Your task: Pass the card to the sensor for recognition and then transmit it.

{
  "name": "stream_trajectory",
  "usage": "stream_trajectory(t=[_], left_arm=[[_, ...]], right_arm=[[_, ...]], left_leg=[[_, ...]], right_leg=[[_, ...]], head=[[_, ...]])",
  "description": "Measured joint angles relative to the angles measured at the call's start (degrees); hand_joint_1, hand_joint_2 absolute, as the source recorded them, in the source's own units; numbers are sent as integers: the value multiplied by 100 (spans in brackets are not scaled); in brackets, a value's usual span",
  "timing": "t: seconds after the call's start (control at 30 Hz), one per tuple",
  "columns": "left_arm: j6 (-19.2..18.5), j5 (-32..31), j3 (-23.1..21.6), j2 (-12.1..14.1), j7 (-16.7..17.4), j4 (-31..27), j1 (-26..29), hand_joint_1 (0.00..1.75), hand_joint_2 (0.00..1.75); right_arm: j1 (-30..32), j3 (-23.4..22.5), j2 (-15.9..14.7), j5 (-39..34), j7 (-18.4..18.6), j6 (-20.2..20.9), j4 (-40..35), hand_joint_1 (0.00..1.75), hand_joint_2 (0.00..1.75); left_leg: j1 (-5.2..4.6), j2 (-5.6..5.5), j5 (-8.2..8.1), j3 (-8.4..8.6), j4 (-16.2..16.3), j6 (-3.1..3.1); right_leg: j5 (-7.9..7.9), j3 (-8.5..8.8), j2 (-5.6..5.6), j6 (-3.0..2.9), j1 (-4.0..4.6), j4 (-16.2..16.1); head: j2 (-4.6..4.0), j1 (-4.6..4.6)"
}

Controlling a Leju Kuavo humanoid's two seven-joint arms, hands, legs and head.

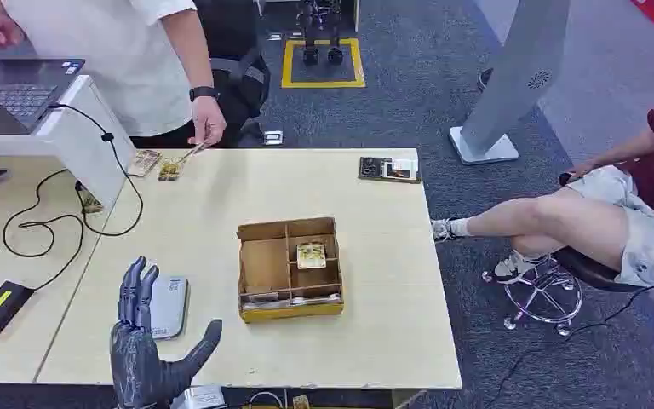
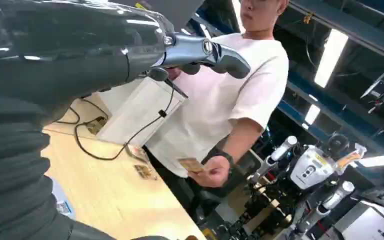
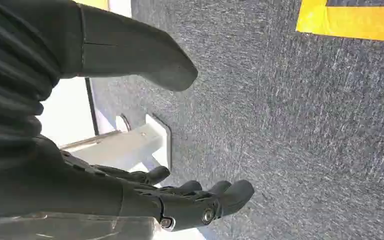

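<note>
Pale wood worktop (image 1: 375,281) spans the head view; a person in a white shirt (image 1: 128,60) stands at its far edge, another person (image 1: 613,213) sits off to the right on a stool. White upright panel (image 1: 81,141) w/ black cable (image 1: 51,226) sits far left. Cardboard divided box (image 1: 289,268) is mid-worktop, 1 card (image 1: 311,255) lying in a centre compartment. Left hand (image 1: 140,345) hovers upright near the front-left edge, fingers together & slightly curled, thumb out, holding nothing, just in front of a grey sensor pad (image 1: 169,305). Right hand (image 3: 180,197) hangs over grey carpet, fingers loosely extended & apart, nothing in it. Standing person's hand (image 1: 207,126) pinches a card (image 2: 190,164) at the far edge; 2 more cards (image 1: 155,164) lie there beside it. Dark card pack (image 1: 388,169) rests at far right
</note>
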Motion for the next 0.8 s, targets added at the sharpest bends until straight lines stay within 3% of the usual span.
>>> stream_trajectory(t=[0.03, 0.07, 0.17, 0.43, 0.47, 0.5, 0.8], left_arm=[[-2, -37, 11, 0, -4, 0, 0, 89, 175], [0, -44, 22, -5, -53, 0, 2, 175, 175], [0, -35, 155, -160, -322, 0, 34, 175, 175], [0, -50, 385, -367, -420, 0, 65, 175, 175], [0, -50, 402, -382, -417, 0, 65, 63, 175], [0, -50, 415, -387, -413, 0, 66, 0, 175], [0, -81, 461, -422, -313, 0, 62, 0, 175]], right_arm=[[0, 2, 0, 2, 0, 2, 0, 0, 175], [0, 4, 0, 2, 0, 2, 0, 0, 175], [-2, 11, 0, 2, 0, 0, 0, 0, 175], [-4, 57, 0, 2, -2, -7, 0, 0, 175], [-4, 59, 0, 2, -2, -9, 0, 0, 175], [-4, 61, 0, 2, -2, -9, 0, 0, 175], [-5, 90, 0, 7, 7, -7, 0, 0, 175]], left_leg=[[0, 0, 0, 0, 0, 0], [0, 0, 0, 0, 0, 0], [0, 0, 0, -1, 0, 0], [0, 0, 0, -1, 0, 0], [0, 0, 0, -1, 0, 0], [0, 0, 0, -1, 0, 0], [0, 0, 0, -1, 0, 0]], right_leg=[[0, 0, 0, 0, 0, 0], [0, 0, 0, 0, 0, 0], [0, 0, 0, 0, 0, 0], [0, 0, -1, 0, 0, 0], [0, 0, -1, 0, 0, 0], [0, 0, -1, 0, 0, 0], [0, -1, -1, 0, 0, 0]], head=[[0, 0], [0, 0], [0, 2], [0, 2], [0, -2], [0, 0], [0, 0]])
